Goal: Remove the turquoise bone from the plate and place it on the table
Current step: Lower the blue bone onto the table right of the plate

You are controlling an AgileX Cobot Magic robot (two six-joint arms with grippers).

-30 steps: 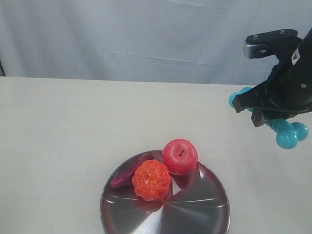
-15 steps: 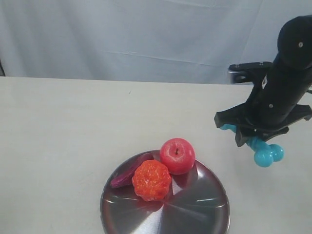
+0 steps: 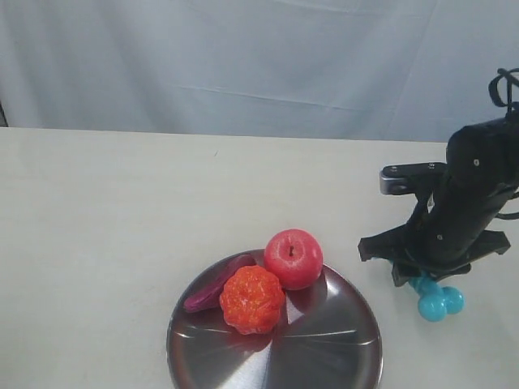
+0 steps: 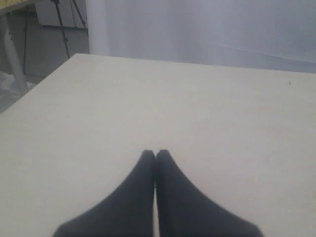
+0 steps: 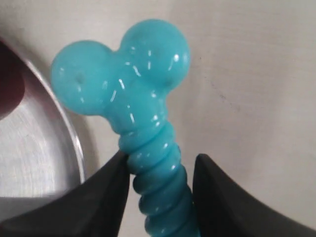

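Pincer on the right point(image 5: 160, 160) grips the turquoise bone point(image 5: 148, 113) beside the plate point(image 5: 44, 163); left pincer point(image 4: 155, 155) sits closed over the desk point(image 4: 197, 108).

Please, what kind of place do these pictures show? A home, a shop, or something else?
Most likely a robot test room, not a home. A pale table backs onto a plain white cloth backdrop, tripod legs stand on the floor beside it, and a black robot arm works there.

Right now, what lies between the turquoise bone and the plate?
Nothing but a bare strip of table separates turquoise bone from plate, per the exterior view.
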